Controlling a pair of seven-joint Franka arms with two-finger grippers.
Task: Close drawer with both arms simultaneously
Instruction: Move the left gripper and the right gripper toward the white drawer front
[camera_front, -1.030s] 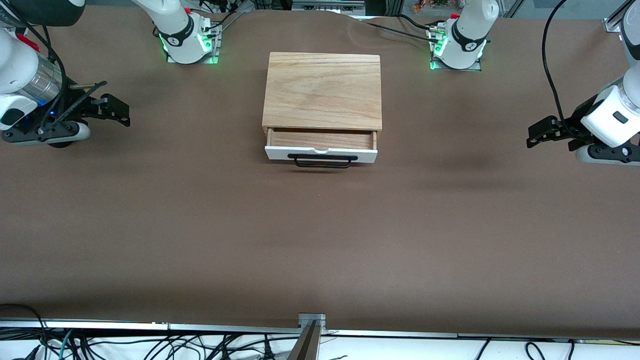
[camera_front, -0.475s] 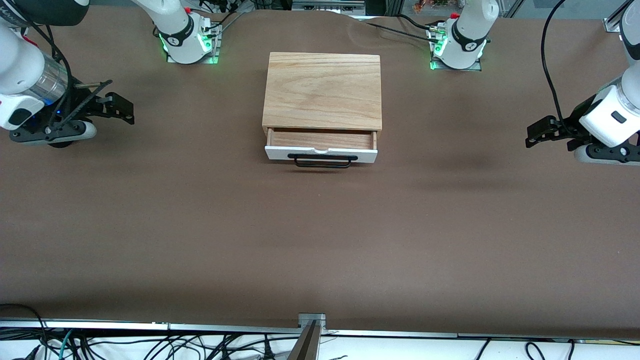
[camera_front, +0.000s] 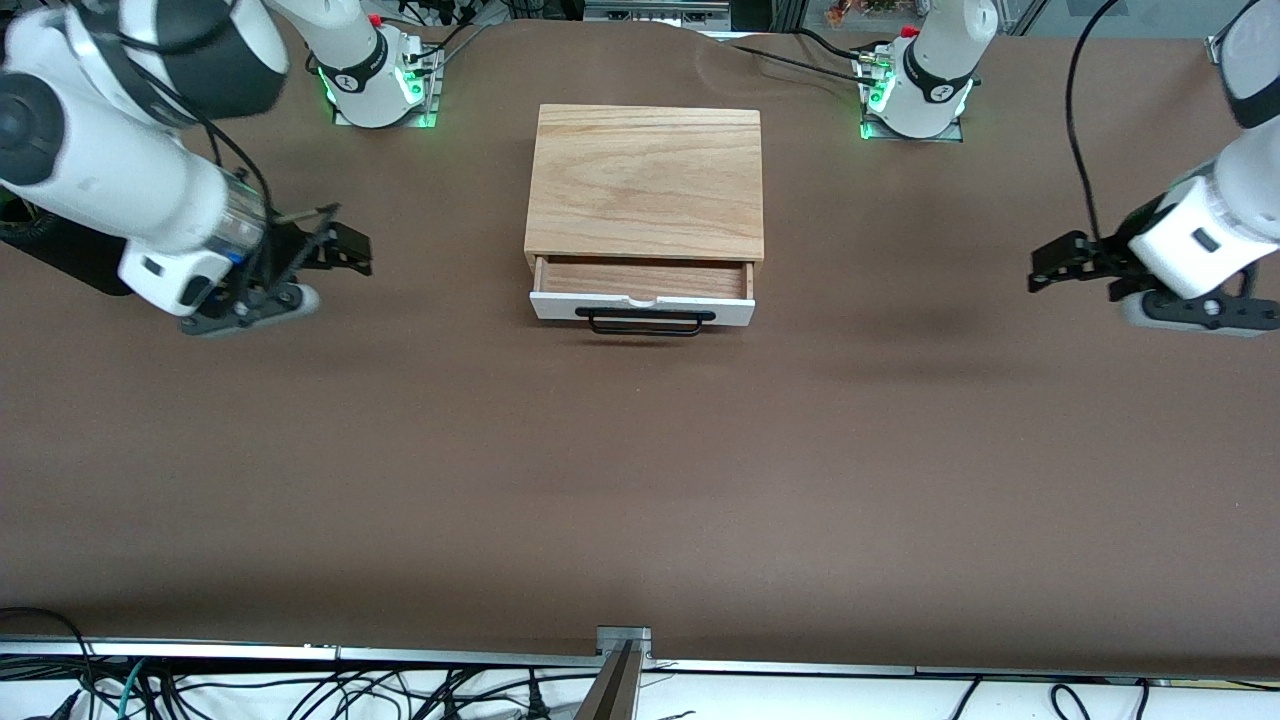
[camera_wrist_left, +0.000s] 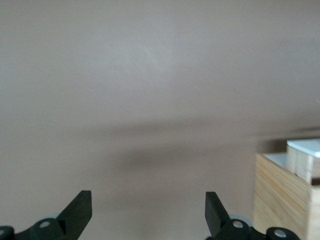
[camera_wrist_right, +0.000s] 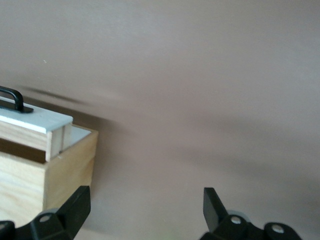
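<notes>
The drawer (camera_front: 640, 306), with a white front panel and a black bar handle (camera_front: 645, 320), stands pulled partly out of the wooden box casing (camera_front: 645, 180) in the middle of the table. My right gripper (camera_front: 350, 248) is open and empty, over the table between the right arm's end and the drawer. Its wrist view shows the drawer's white front (camera_wrist_right: 35, 121), the handle's end (camera_wrist_right: 12, 98) and my right gripper (camera_wrist_right: 146, 197). My left gripper (camera_front: 1045, 268) is open and empty over the table toward the left arm's end. My left gripper (camera_wrist_left: 148, 200) sees a corner of the drawer (camera_wrist_left: 305, 147).
The brown table cloth (camera_front: 640, 480) is bare around the casing. The two arm bases (camera_front: 375, 80) (camera_front: 915, 85) stand with green lights farther from the front camera than the casing. Cables lie along the table's near edge (camera_front: 300, 690).
My right gripper has swung well in toward the drawer from the right arm's end of the table. My left gripper has moved slightly toward the drawer. The drawer has not moved.
</notes>
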